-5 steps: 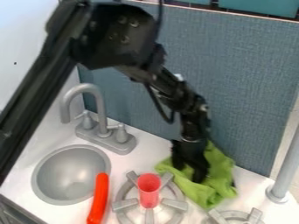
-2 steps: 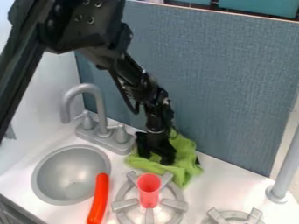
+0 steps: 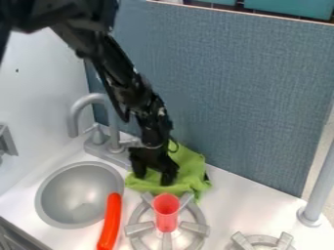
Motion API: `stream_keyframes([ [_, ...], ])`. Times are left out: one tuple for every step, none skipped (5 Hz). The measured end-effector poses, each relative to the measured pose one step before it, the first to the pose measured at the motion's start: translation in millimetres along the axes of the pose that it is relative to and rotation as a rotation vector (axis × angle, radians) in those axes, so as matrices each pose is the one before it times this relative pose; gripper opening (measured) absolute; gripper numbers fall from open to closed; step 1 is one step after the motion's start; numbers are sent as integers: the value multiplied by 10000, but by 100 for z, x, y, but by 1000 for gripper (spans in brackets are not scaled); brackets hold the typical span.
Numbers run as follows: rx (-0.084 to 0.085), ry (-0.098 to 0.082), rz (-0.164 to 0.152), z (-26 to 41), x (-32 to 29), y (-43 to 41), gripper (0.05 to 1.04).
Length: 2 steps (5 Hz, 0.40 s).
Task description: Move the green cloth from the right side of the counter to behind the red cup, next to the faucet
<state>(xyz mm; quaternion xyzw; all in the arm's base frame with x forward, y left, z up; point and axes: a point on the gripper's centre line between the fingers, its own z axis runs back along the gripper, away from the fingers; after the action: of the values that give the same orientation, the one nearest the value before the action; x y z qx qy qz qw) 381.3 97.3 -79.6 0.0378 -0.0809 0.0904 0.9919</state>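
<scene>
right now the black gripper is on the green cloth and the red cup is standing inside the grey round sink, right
Not quite: the camera view shows the red cup standing on the grey stove burner, not in the sink.

Behind my gripper point(image 3: 156, 180) stands a blue-grey textured panel point(image 3: 228, 97), with teal blocks point(image 3: 290, 10) beyond its top edge. Left of me, a pale wall point(image 3: 42, 97) meets the white counter point(image 3: 244, 202) beneath my gripper.

Cloth point(image 3: 192, 171) lies behind the burner point(image 3: 194, 228), right of the sink point(image 3: 73, 195).
</scene>
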Motion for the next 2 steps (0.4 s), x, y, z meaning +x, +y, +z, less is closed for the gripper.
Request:
stream_keyframes([
  [-205,-605,451,3076,437,-170,1001],
  [-224,206,94,2683,-1038,-388,1001],
])
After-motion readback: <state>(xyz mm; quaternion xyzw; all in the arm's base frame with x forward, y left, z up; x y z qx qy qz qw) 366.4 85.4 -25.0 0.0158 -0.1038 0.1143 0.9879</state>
